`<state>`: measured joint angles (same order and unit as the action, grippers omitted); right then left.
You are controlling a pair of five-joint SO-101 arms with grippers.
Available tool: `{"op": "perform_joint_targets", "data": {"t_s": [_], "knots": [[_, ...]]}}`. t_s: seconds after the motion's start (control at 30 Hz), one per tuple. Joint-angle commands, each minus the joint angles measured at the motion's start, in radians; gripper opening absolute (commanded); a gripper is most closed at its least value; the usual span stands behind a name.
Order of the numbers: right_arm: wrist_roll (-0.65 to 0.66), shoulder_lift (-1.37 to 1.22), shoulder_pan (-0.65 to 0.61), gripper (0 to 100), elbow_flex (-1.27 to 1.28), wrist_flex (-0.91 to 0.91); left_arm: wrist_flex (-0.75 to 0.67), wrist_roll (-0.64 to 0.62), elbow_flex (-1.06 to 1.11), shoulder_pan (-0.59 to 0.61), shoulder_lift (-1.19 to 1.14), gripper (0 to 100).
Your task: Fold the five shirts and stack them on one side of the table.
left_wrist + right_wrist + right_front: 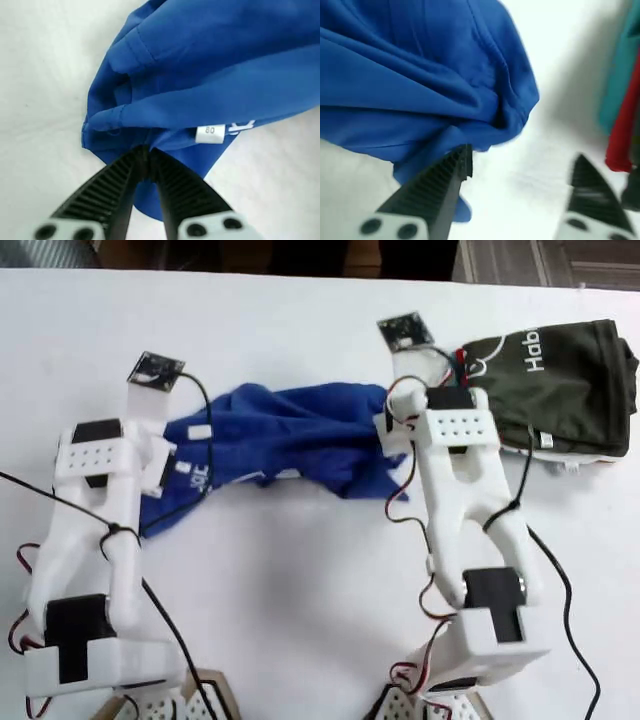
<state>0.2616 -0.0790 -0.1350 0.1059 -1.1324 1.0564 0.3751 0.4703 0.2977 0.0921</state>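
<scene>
A crumpled blue shirt (290, 435) lies stretched between the two arms at the middle of the white table (300, 590). In the left wrist view my left gripper (146, 156) is shut on a bunched edge of the blue shirt (210, 75), close to its white size tag (210, 134). From above, the left gripper (178, 465) sits at the shirt's left end. My right gripper (520, 167) stands open at the opposite end of the blue shirt (410, 75), one finger (452, 167) touching the cloth, the other over bare table. The high view places the right gripper (388, 432) at the shirt's right end.
A stack of folded shirts topped by a dark green one (560, 380) rests at the back right, just beside the right arm. Its teal and red edges (620, 110) show in the right wrist view. Cables hang from both arms. Open table lies in front of the blue shirt.
</scene>
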Motion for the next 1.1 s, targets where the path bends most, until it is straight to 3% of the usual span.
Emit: {"op": "perform_joint_targets", "data": {"t_s": [0.0,0.2,0.37,0.63,0.9,1.07], "knots": [[-0.009,0.117,0.007,40.5,-0.069,-0.108,-0.015,-0.006,-0.004,0.006,0.052,3],[-0.002,0.179,-0.045,32.4,-0.058,-0.288,-0.015,-0.005,-0.004,0.006,0.052,3],[-0.009,0.180,-0.045,24.0,0.060,-0.320,-0.015,-0.005,-0.004,0.006,0.052,3],[-0.107,0.177,-0.068,38.1,0.275,-0.150,-0.014,-0.006,-0.002,0.006,0.052,3],[-0.107,0.133,-0.208,38.3,0.310,-0.203,-0.015,-0.006,-0.002,0.006,0.052,3],[-0.107,-0.010,-0.183,38.3,0.299,-0.205,-0.009,0.000,-0.002,0.012,0.052,3]]}}
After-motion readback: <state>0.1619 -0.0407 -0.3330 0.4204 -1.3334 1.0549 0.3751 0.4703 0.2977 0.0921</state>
